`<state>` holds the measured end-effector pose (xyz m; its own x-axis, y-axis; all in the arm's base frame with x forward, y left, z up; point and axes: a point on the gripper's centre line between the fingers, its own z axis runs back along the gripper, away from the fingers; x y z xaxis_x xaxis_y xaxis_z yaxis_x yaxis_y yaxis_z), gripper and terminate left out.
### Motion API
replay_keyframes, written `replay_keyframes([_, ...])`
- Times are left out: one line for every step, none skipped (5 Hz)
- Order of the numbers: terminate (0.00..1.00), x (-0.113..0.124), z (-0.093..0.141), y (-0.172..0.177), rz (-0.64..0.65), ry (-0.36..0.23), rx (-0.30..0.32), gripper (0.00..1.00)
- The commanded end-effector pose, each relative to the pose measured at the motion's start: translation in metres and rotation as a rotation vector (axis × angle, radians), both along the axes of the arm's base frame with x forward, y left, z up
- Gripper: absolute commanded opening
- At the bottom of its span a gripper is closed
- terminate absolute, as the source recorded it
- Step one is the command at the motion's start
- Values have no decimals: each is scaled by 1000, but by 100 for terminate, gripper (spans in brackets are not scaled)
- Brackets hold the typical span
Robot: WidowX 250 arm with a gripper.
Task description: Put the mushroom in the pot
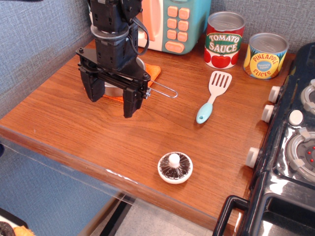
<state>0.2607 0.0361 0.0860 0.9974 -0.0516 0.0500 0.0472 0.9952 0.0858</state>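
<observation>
One mushroom point(175, 167) laid gills-up near the front edge of the wooden bench point(74, 128), gripper point(112, 96) held wide and empty above the back left, pot point(118, 87) partly hidden behind it, well apart from the mushroom, handle pointed right.

Legible markings, 2 items, both at the far edge of the table point(123, 142) toward its right corner:

1. Tomato sauce can point(224, 40). Red and white label reading "TOMATO SAUCE" in white capitals on a green band, the 2 words stacked. Red tomato picture below the wording. Upright, plain metal top.

2. Pineapple can point(266, 55). Yellow label with a blue oval reading "PINEAPPLE" above and "SLICES" below in red capitals. Small print in the oval's middle is too fine to read. Upright, just beside item 1, nearer the right edge.

Toy microwave point(170, 22) keypad buttons: no characters readable.
</observation>
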Motion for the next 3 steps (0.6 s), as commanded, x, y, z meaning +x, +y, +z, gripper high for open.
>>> replay_keyframes([0, 0, 0, 0, 0, 0, 0, 100])
replay_keyframes([0, 4, -2, -8, -17, -27, 5, 100])
replay_keyframes([0, 7, -6, -23, -47, -58, -2, 100])
